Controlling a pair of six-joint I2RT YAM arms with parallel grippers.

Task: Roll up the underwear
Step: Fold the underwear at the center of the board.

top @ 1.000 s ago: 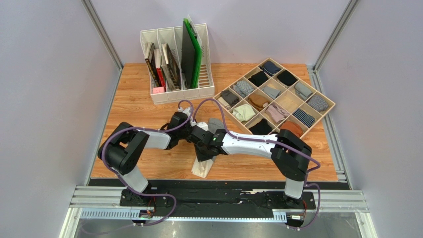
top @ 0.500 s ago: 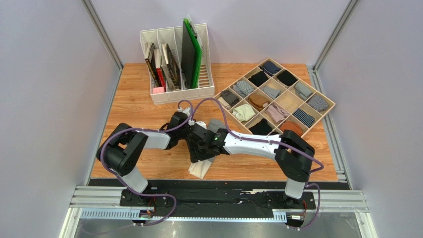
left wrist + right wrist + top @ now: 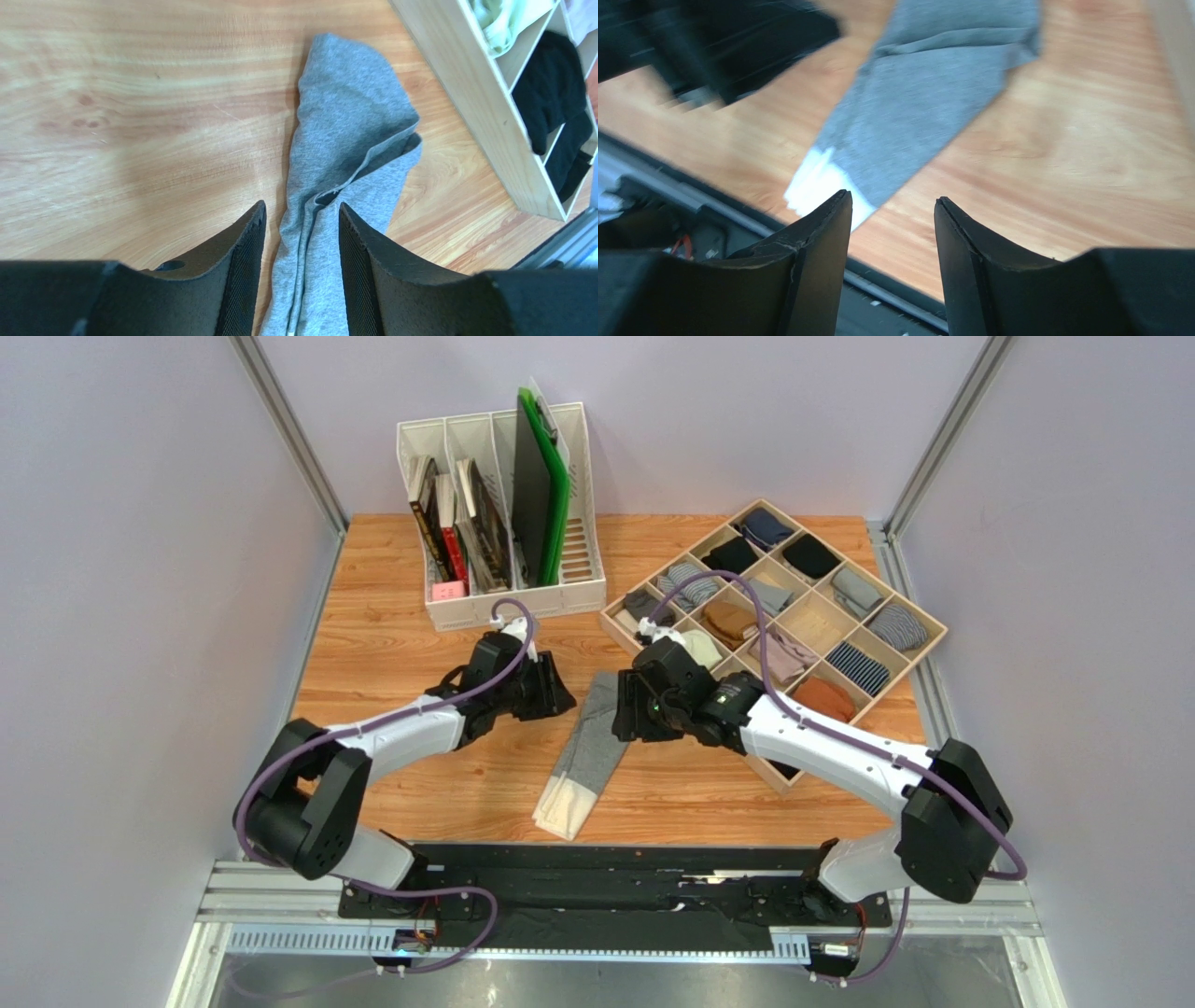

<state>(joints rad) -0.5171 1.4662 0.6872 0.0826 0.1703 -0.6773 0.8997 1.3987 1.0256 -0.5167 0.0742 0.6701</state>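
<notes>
Underwear [image 3: 586,756] lay flat on the wooden counter [image 3: 379,644], folded lengthwise into a long, narrow heather-grey strip. The strip ran on a slant, with its grey end pointing towards the far side of the counter and its white waistband [image 3: 564,809] at the near edge, close to the arms' bases. At the far end the grey knit was doubled over on itself, leaving a loose fold line across the cloth.

From above, the two arms reached in from either side, and the far end of the strip lay between them. The left arm's fingers [image 3: 550,689] sat just left of that end, and the right arm's fingers [image 3: 627,714] just right of it.

In the left wrist view, the left fingers [image 3: 242,273] were spread apart with nothing held. The underwear [image 3: 337,140] showed through the gap between them; whether the tips touched the cloth could not be told.

In the right wrist view, the right fingers [image 3: 822,259] were also spread and held nothing. Bare counter showed between them, and the underwear [image 3: 927,105] lay beyond the tips, its waistband [image 3: 815,178] nearest the counter's edge.

A wooden divided tray [image 3: 484,112] stood just right of the strip, holding small rolled bundles in grey, black, stripes and other colours. A white file rack [image 3: 512,602] with books and a green board stood at the back.
</notes>
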